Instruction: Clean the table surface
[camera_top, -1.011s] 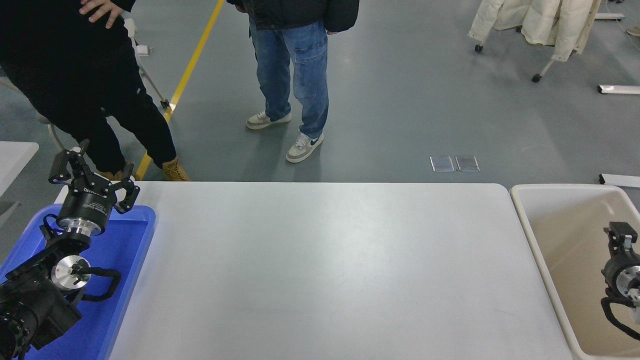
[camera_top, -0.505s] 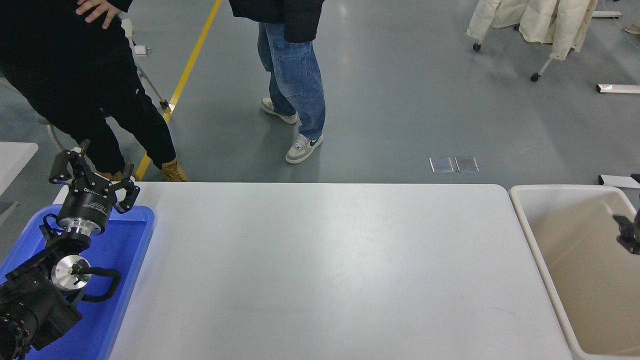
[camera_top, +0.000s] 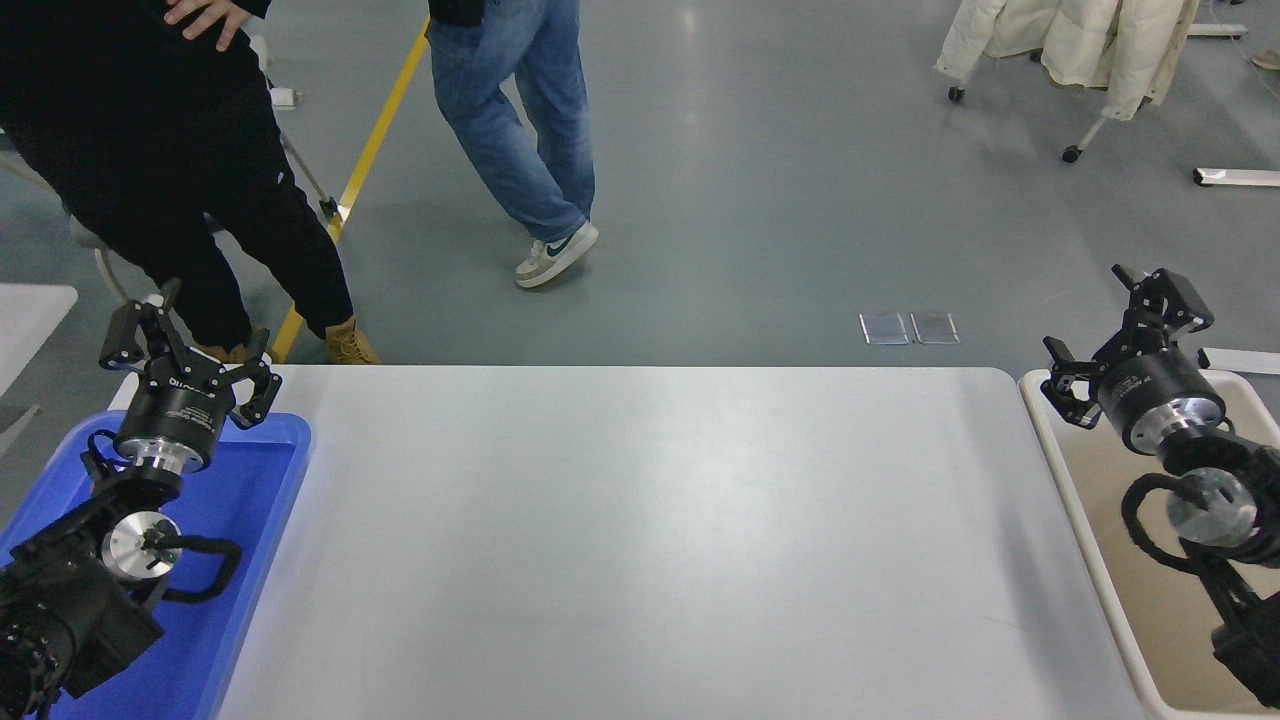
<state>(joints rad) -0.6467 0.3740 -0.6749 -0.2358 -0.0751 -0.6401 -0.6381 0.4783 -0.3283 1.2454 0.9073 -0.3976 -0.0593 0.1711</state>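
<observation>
The white table surface (camera_top: 650, 540) fills the middle of the head view and has nothing lying on it. My left gripper (camera_top: 185, 345) is parked at the lower left above the blue tray's far end, fingers spread open and empty. My right gripper (camera_top: 1120, 335) is raised at the right over the far end of the beige bin, fingers spread open and empty, pointing away from the camera. Its arm runs down to the lower right corner.
A blue plastic tray (camera_top: 255, 560) sits on the table's left end under my left arm. A beige rectangular bin (camera_top: 1085, 560) stands off the table's right end. Two people (camera_top: 200, 170) stand on the grey floor beyond the far edge.
My right arm has swung up from low inside the beige bin into full view above its far end. The person in jeans has stepped to the left. My left arm has not moved.
</observation>
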